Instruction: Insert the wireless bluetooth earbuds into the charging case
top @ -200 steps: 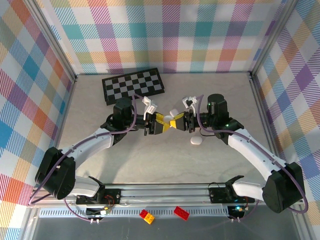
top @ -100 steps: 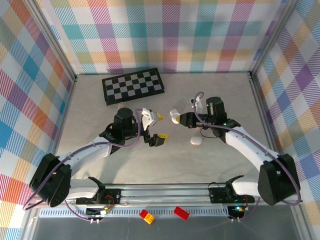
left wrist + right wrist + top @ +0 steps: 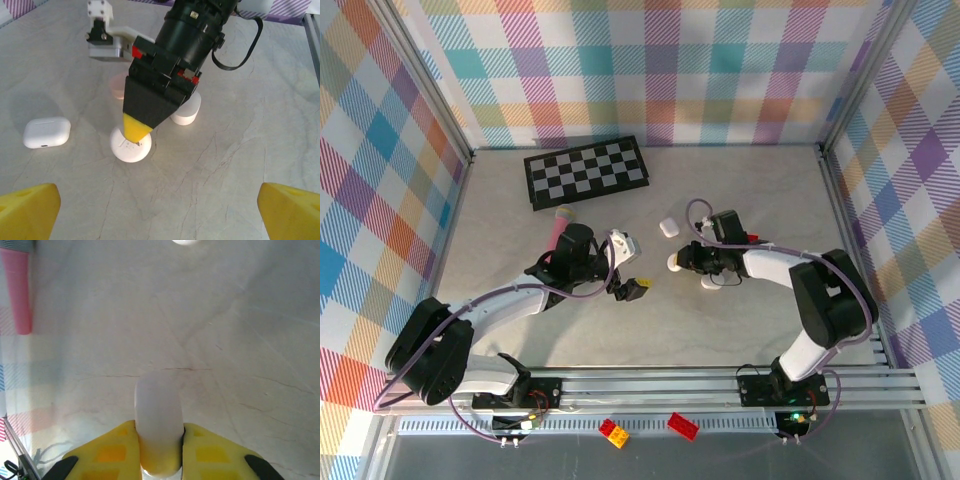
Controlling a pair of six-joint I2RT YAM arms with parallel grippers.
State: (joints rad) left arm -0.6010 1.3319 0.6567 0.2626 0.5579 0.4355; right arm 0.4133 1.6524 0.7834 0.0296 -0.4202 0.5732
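From where I stood, the right gripper (image 3: pixel 678 262) had swung back toward the near side of the table (image 3: pixel 740 340) since half a second before. It had left its place beside the small rectangular white case (image 3: pixel 668 227) and come down low, its arm folding in tighter, while the left gripper (image 3: pixel 160 212) had barely shifted toward the near edge. The right gripper's yellow fingers (image 3: pixel 117 450) were closed tight on a round white case (image 3: pixel 125 150), pinching it across its width. In the left wrist view the pointed tip held that case down so that it looked to rest on the stone-patterned tabletop. Some small marks on its upper face were too fine to read, and whether any earbuds sat inside it I could not tell. The left gripper hung wide open, its two yellow fingertips (image 3: pixel 27 210) far apart with nothing between them, facing the right gripper across a bare stretch of table. The small rectangular white case lay flat and closed just on the far side of the held one, not touching it. A white pebble-shaped case (image 3: pixel 712 282) lay just beside the right gripper, on its right. A pale pinkish rounded thing (image 3: pixel 120 86) showed behind that gripper, blurred and partly hidden. A pink stick-shaped thing (image 3: pixel 560 222) lay close by the left arm. A checkerboard (image 3: pixel 586 170) lay flat near the back wall, well apart. A yellow toy brick (image 3: pixel 613 432) and a red toy brick (image 3: pixel 683 425) sat in front of the rail.
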